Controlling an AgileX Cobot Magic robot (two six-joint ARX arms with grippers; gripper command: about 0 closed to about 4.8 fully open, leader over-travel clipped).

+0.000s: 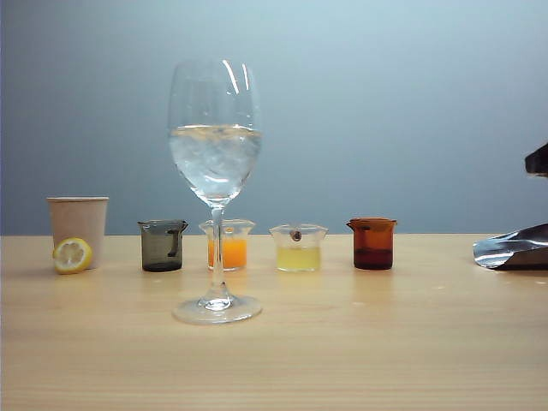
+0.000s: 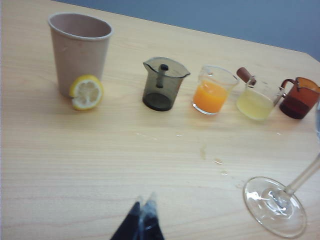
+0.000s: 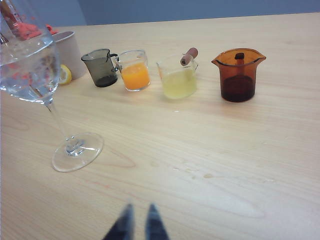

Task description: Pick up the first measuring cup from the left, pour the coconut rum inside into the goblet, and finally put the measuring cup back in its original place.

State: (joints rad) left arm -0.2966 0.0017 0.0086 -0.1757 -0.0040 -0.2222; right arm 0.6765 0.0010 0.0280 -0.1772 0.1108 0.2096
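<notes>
The smoky grey measuring cup [image 1: 163,246] stands upright on the table, first cup from the left, between a paper cup and a cup of orange liquid. It also shows as the measuring cup [image 2: 162,85] and the measuring cup [image 3: 101,67]. No coconut rum is discernible inside it. The goblet [image 1: 215,163] stands in front of the row, its bowl half full of clear liquid and ice. My left gripper [image 2: 145,200] is shut and empty above bare table, well short of the cups. My right gripper [image 3: 140,206] hovers near the goblet's foot [image 3: 77,151], jaws a little apart, holding nothing.
A beige paper cup [image 1: 78,227] with a lemon half [image 1: 73,255] stands at the far left. Cups of orange [image 1: 228,246], pale yellow [image 1: 298,248] and amber-brown [image 1: 372,243] liquid continue the row. A dark arm part and a silvery scoop show at the right edge. Small drops [image 2: 218,161] lie on the wood.
</notes>
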